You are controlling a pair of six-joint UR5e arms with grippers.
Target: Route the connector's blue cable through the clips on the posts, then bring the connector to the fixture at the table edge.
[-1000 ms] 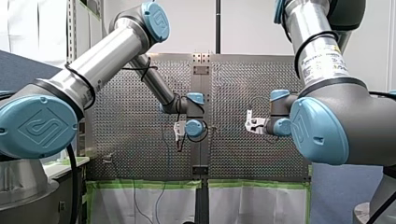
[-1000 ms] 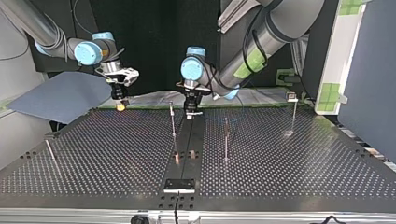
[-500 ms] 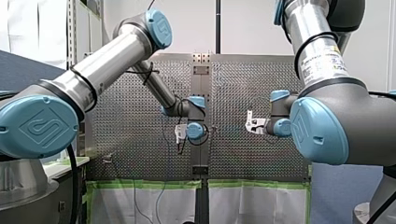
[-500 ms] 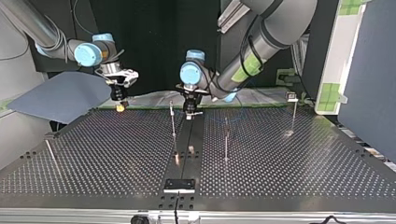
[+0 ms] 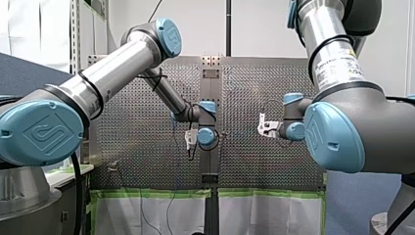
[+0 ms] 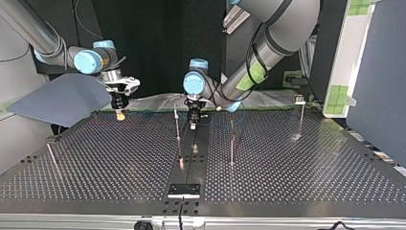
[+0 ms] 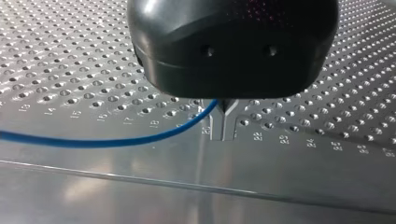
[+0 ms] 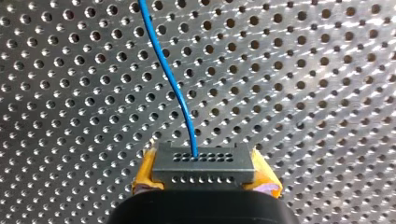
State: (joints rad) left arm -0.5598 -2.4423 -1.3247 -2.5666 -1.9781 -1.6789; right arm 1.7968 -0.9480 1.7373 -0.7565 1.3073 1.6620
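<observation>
Two claws are clenched: the right claw (image 8: 204, 176) clamps the grey connector (image 8: 204, 164) between its yellow pads (image 8: 144, 179), while the left claw (image 7: 224, 122) pinches the blue cable (image 7: 116, 141) just above the perforated tabletop (image 7: 116, 191).

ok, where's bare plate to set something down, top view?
Bare plate between the slanted post at the view's left and the middle clip post; also between the shorter post and the far clip post. Crowded: the centre strip, where my left gripper holds the blue cable by the two middle posts.
</observation>
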